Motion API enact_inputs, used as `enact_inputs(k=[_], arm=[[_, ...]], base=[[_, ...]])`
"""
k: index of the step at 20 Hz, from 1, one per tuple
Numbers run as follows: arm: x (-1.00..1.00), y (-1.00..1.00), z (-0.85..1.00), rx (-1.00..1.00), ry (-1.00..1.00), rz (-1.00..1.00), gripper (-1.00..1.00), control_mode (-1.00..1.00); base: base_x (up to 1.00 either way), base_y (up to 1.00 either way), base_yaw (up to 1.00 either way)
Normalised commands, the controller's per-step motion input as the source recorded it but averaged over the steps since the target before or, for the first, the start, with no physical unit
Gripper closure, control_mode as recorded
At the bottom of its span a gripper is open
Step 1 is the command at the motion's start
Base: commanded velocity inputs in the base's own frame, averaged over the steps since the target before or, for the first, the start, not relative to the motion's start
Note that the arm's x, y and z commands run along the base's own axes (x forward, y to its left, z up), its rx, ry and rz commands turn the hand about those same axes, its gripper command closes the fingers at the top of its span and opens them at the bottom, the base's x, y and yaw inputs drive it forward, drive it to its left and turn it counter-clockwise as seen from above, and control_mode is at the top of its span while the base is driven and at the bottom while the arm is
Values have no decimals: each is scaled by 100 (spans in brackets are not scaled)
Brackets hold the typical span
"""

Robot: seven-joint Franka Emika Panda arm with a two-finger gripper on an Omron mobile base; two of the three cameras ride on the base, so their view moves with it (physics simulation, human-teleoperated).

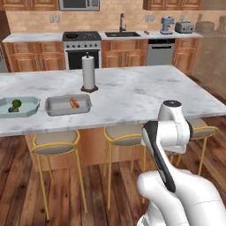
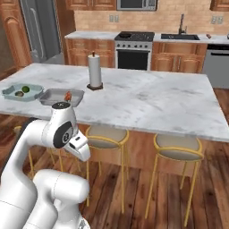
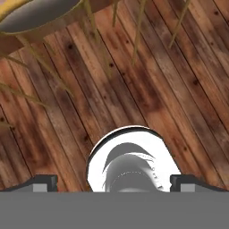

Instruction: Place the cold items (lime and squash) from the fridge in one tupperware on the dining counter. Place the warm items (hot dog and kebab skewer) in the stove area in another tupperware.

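Observation:
On the dining counter [image 1: 132, 95] stand two tupperwares. The teal one [image 1: 27, 108] [image 2: 11, 93] at the far left holds a green lime [image 1: 16, 103] [image 2: 25, 89] and a darker squash [image 1: 12, 109] [image 2: 19, 94]. Right of it, the grey one [image 1: 57, 107] [image 2: 53, 96] holds a reddish-orange hot dog [image 1: 74, 103] [image 2: 68, 95]; I cannot tell whether the kebab skewer lies with it. My arm is folded low in front of the counter, well short of both containers. My gripper [image 3: 114, 183] points down at the wooden floor, open, with its fingertips [image 3: 42, 182] wide apart and nothing between them.
A paper towel roll [image 1: 89, 73] [image 2: 94, 71] stands mid-counter behind the grey tupperware. Yellow-legged stools [image 1: 55, 143] [image 2: 178, 150] line the counter's near side, one just above my hand [image 3: 40, 13]. The stove [image 1: 81, 37] and sink [image 1: 122, 33] are along the back wall, the fridge [image 2: 40, 27] at the far left.

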Motion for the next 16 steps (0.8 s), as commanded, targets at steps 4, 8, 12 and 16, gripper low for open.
enact_inputs(k=[4, 8, 12, 16], arm=[[0, 0, 0, 0, 0, 0, -100, 100], [0, 0, 0, 0, 0, 0, -100, 100], [0, 0, 0, 0, 0, 0, -100, 100], [0, 0, 0, 0, 0, 0, -100, 100]], base=[[0, -100, -8], [0, -100, -3], [0, -100, 0], [8, -100, 0]])
